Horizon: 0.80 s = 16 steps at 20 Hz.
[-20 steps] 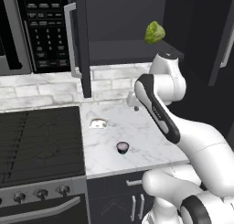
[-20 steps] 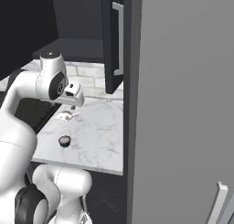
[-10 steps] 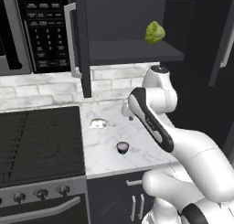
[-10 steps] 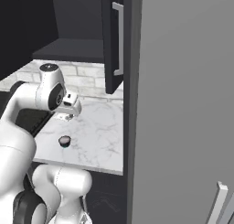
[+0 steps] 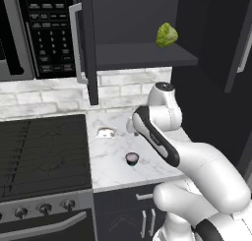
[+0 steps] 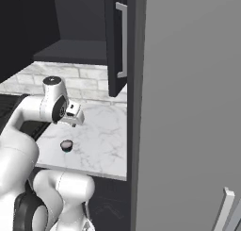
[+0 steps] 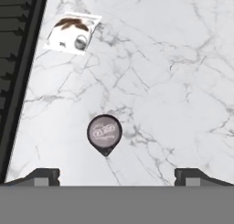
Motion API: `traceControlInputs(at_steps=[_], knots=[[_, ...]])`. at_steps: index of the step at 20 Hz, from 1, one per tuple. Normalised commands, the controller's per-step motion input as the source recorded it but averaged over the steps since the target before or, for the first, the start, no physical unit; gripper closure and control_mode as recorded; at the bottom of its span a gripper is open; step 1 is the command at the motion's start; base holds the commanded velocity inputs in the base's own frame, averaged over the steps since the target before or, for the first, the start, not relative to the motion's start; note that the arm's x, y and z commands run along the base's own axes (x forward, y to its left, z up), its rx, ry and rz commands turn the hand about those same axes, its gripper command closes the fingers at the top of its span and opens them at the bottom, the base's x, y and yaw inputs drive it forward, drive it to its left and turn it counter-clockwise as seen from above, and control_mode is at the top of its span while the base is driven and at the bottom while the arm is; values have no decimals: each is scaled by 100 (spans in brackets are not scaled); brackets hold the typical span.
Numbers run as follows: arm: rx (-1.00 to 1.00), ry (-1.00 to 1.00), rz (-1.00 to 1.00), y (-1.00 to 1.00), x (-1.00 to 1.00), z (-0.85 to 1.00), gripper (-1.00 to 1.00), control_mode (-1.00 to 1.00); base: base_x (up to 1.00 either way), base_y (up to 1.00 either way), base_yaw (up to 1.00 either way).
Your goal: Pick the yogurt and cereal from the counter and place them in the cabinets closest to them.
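The yogurt, a small dark cup with a pale top, stands on the white marble counter just ahead of my gripper. The gripper points down at it from above, open and holding nothing, with its fingertips well apart. From the base, the yogurt sits near the counter's front edge, and my gripper hangs a little behind and above the cup. The cabinet over the counter has its door swung open. The cereal is on the counter by the stove top.
The cereal, a flat white packet, lies on the counter by the black stove top. A green lump rests on the cabinet shelf. The microwave hangs over the stove. A tall grey panel borders the counter on the right.
The hand has come down a little to just above the counter, over the yogurt. Its fingers have stayed open.
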Motion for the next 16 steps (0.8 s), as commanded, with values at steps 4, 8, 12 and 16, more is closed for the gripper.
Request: traceControlInputs(at_steps=[4,8,12,16], knots=[[-1,0,0,11,32,-30,-100,-100,0,0,0],[-2,0,0,13,24,-31,-100,-100,0,0,0],[0,0,0,13,16,-32,-100,-100,0,0,0],[0,0,0,12,7,-36,-100,-100,0,0,0]])
